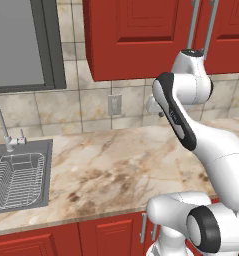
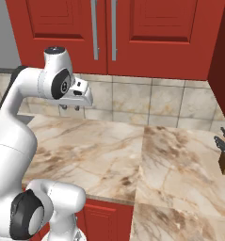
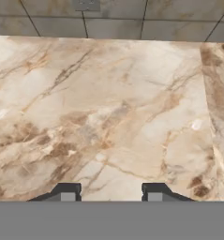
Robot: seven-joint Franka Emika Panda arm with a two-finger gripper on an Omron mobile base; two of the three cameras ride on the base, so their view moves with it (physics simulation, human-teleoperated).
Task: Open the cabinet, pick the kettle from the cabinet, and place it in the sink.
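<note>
The cabinet (image 2: 109,33), red with raised-panel doors, hangs shut on the wall above the worktop's (image 2: 109,150) back edge, its two long silver bar handles (image 2: 104,28) meeting side by side at the centre seam. The kettle it is meant to hold is presumably behind those doors, so nothing can be said of where it stands on the shelf. A small metal kettle of that sort would likely be light, rigid and slick on the body, and its arched handle would be the sensible place to take hold; the cabinet door itself is stiff and hinged, and the bar handle is the obvious grip.

The end effector (image 2: 69,107) hangs pointing down at the marble worktop well short of its back edge, below the cabinet's bottom edge and somewhat to the left of the handles as the right base view shows them, well apart from them. In the hand view its two dark fingertips (image 3: 66,193) stand partly apart over bare marble, with nothing between them.

The sink (image 1: 21,175), with its wire dish rack (image 1: 13,180) and curved chrome faucet (image 1: 1,125), sits at the worktop's left end, well apart from the arm. By the look of it, the door has yet to be opened.
</note>
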